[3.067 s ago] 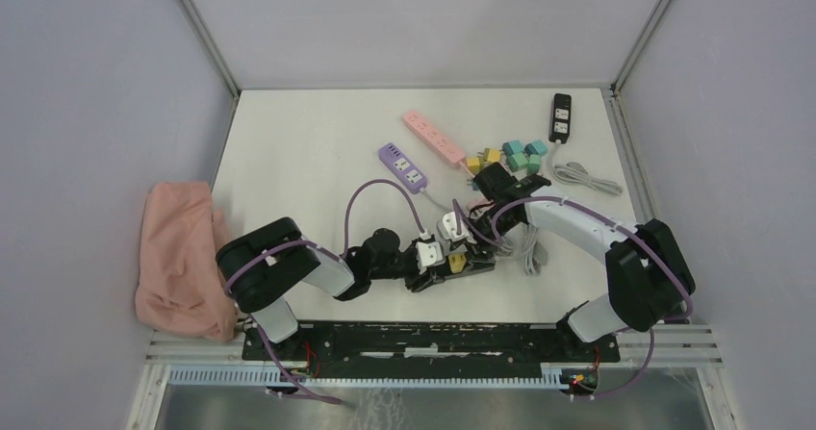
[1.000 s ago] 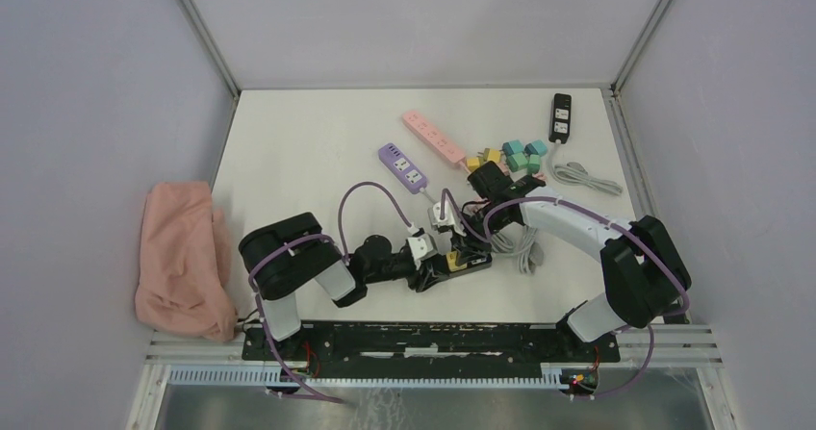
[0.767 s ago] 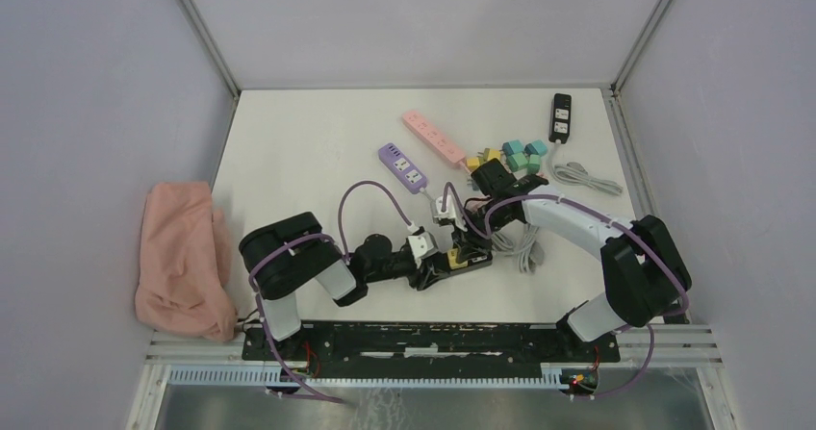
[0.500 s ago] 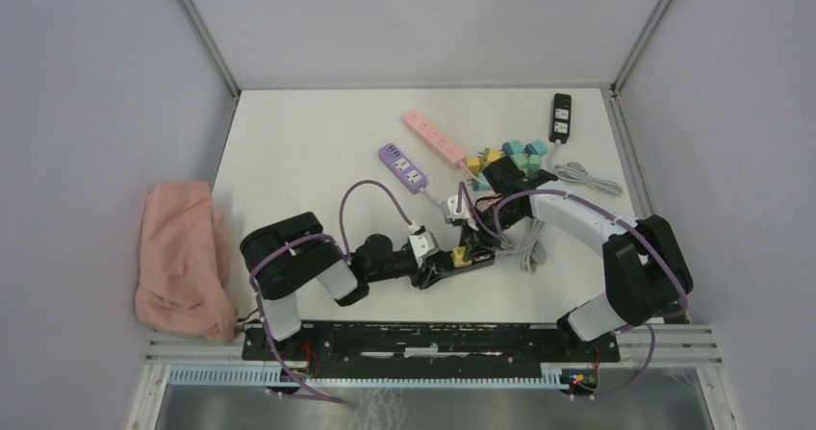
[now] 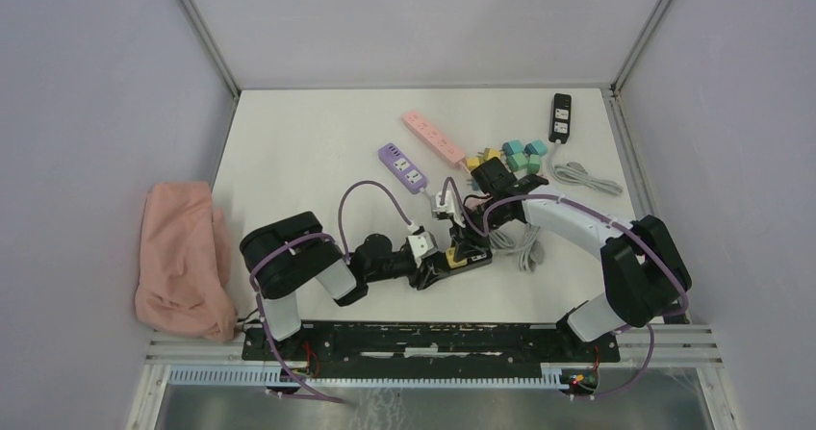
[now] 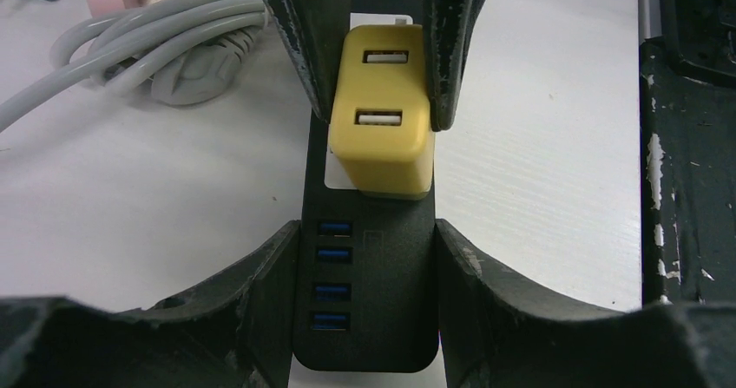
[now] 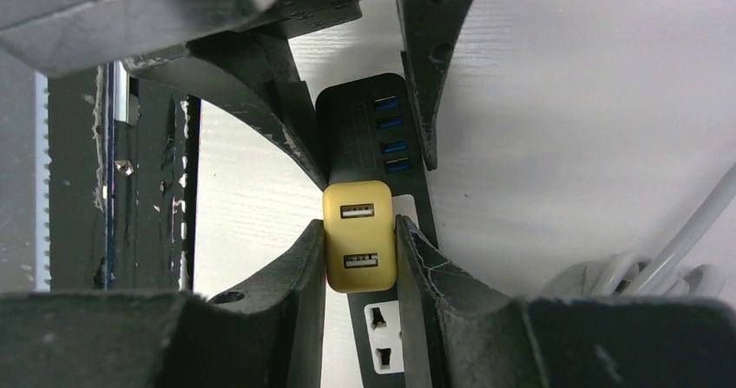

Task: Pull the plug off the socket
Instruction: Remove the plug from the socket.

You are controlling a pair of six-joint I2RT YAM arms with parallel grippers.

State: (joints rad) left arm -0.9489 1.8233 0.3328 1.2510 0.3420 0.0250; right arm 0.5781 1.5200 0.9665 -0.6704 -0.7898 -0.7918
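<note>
Yellow plug [image 7: 359, 207] within closed right hand [image 7: 358, 233]; socket strip [image 6: 364, 323] within closed left hand [image 6: 365, 253].

The plug [image 6: 382, 132] sits on the socket strip [image 6: 364, 318], a coiled cable [image 6: 174, 54] beside it.

The left arm [image 5: 332, 278] and the right arm [image 5: 570, 220] share one build: white rounded link shells joined by bulky black joint housings. A purple cable [image 5: 369, 182] runs outside each arm in loose loops. Both arms are bolted to a black base plate [image 5: 423, 339] along the bottom of the frame, where small red and yellow wire ends [image 5: 577, 380] show. The left tool [image 6: 364, 232] and the right tool [image 7: 360, 230] each carry two matte black fingers [image 6: 260, 305], curved and tapering to the tip, their inner edges scuffed with pale chipped paint.
</note>
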